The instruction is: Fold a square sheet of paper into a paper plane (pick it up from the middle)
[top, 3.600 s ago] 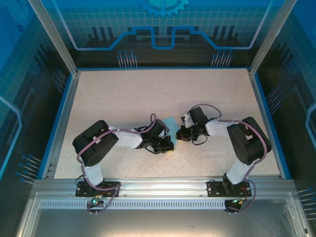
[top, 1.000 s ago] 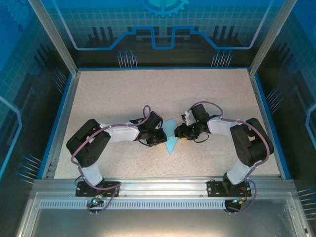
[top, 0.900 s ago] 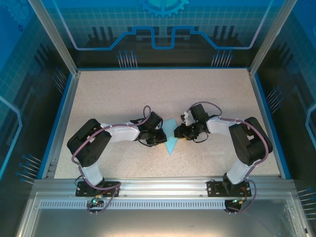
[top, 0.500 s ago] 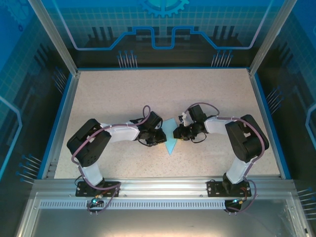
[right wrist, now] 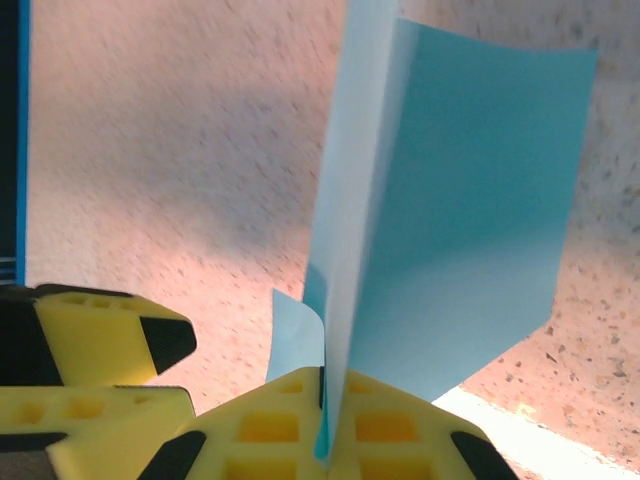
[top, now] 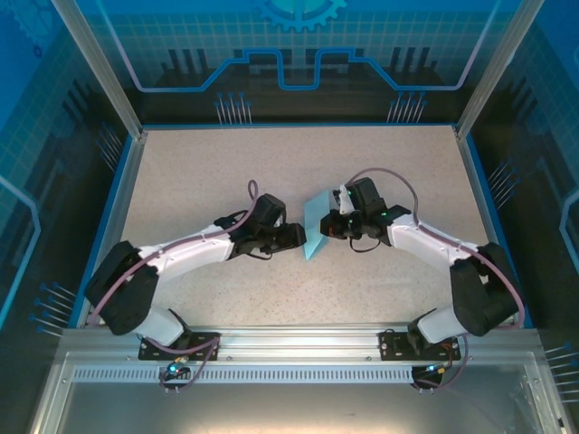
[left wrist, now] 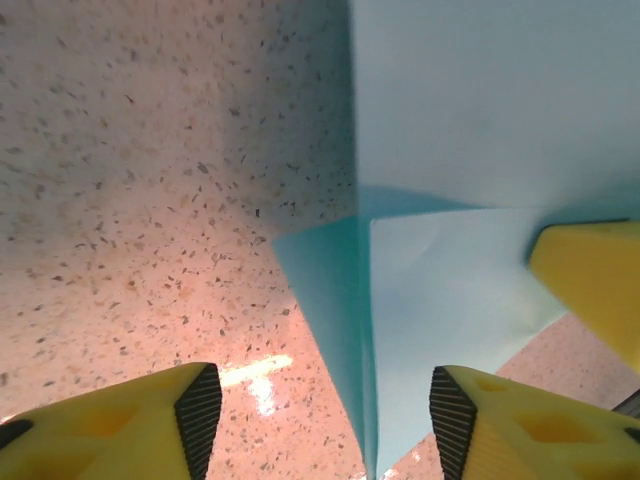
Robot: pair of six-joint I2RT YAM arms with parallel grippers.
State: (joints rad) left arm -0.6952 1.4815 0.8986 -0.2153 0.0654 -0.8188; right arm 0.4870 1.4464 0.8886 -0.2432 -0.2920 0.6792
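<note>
Right pincer [right wrist: 325,428] is clamped shut on the folded lower edge of the light-blue paper plane [right wrist: 460,200], which it holds on edge near the middle of the speckled counter [top: 226,172], while the left pincer [left wrist: 315,405] stands open, the plane's crease lying between its parted jaws.

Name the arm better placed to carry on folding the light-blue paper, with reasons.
Right, probably. The right pincer is shut on the folded light-blue paper sheet at its crease, holding it upright. The left pincer stands open, gripping nothing, so it can only assist.
</note>
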